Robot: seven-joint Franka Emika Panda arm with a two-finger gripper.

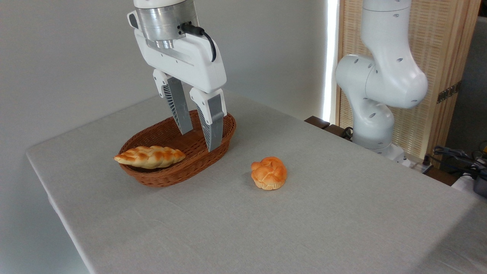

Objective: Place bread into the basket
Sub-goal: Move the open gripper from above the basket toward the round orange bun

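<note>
The bread, a small round knotted bun (269, 173), glossy golden-orange, sits alone on the grey cloth right of the basket. The oval reddish-brown wicker basket (224, 129) stands left of centre. My gripper (200, 140) hangs above the basket's right half, fingers pointing down, open, with nothing between them. It is up and to the left of the bun, well apart from it.
A long pointed braided loaf (150, 156) lies across the basket's front left rim. The arm's white base (374, 125) stands beyond the table's far right edge, with cables (456, 156) beside it. The table's left edge (49, 198) drops off near the basket.
</note>
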